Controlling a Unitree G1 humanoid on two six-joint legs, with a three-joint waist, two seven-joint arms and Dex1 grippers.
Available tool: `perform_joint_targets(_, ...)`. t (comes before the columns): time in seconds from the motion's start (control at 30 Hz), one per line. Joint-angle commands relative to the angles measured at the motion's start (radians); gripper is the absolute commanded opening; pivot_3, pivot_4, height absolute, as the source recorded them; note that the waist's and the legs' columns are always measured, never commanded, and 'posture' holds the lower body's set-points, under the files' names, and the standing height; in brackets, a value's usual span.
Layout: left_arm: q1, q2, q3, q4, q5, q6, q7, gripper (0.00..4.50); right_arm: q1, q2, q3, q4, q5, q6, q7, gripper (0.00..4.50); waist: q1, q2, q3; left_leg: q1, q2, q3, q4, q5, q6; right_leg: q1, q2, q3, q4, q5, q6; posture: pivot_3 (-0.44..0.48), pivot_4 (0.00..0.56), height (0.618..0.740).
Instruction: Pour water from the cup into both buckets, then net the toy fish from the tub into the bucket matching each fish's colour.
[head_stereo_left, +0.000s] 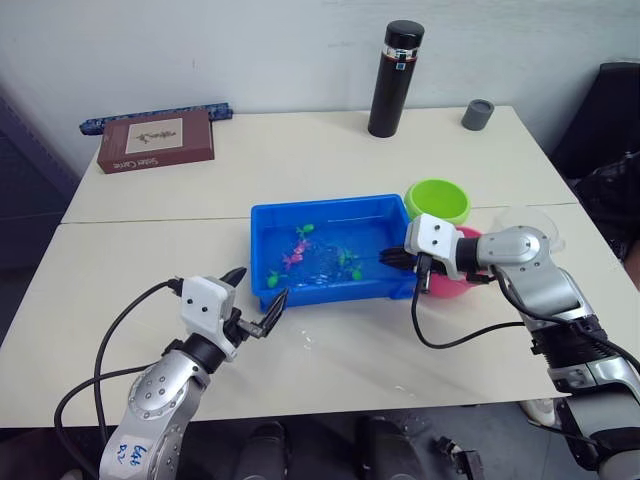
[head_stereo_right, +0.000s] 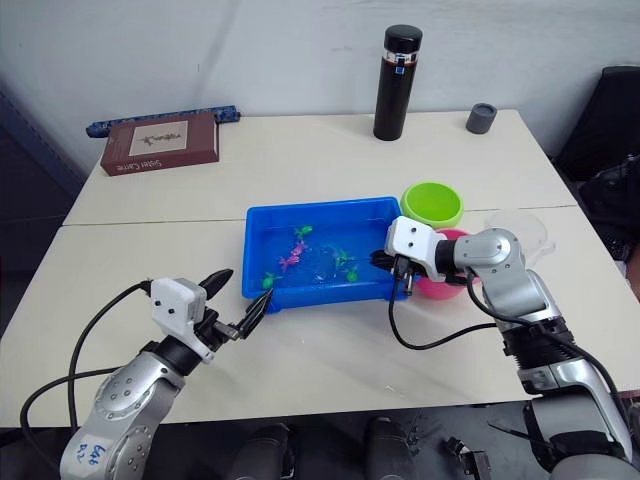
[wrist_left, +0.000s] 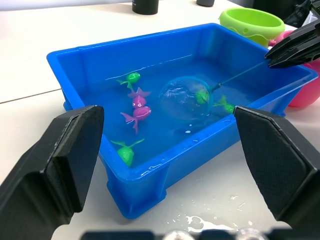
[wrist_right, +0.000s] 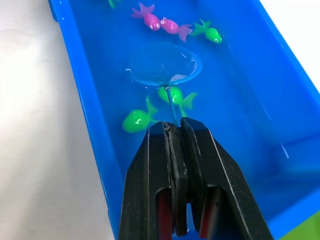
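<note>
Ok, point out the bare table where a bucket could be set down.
Bare table lies between the book and the flask, and along the near edge between the left claw and the right arm. Crowded: right of the tub, with the green bucket, pink bucket and clear cup.

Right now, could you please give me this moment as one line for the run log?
right gripper: shut on net handle | net: in tub water, among fish | left gripper: open, beside tub | buckets: behind right arm
</note>
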Motion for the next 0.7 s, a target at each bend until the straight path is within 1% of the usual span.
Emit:
perform_joint_targets(0.03,-0.009,0.006,0.003,-0.011,-0.007,-0.021,-0.009,4.46,-0.014,0.008,-0.026,0.005,0.001,-0.019,-0.016,0.0,0.001,0.0,0.0,0.0,0.0,0.0,0.0,0.0,0.0,0.0,0.0,0.0,0.0,0.0,0.0,0.0,0.15,0.74)
perform_joint_targets(0.4,-0.028,0.002,-0.002,-0.014,-0.004,-0.008,0.0,4.46,-0.021,0.049,-0.016,0.056,-0.02,-0.039,-0.039,0.0,0.0,0.0,0.0,0.0,0.0,0.005,0.0,0.0,0.0,0.0,0.0,0.0,0.0,0.0,0.0,0.0,0.15,0.74)
perform_joint_targets(0.7,-0.036,0.0,-0.004,-0.017,-0.006,0.001,0.007,4.46,-0.002,0.074,-0.012,0.032,-0.017,-0.03,-0.042,0.0,0.0,0.0,0.0,0.0,0.0,0.005,0.0,0.0,0.0,0.0,0.0,0.0,0.001,0.0,0.0,0.0,0.15,0.74)
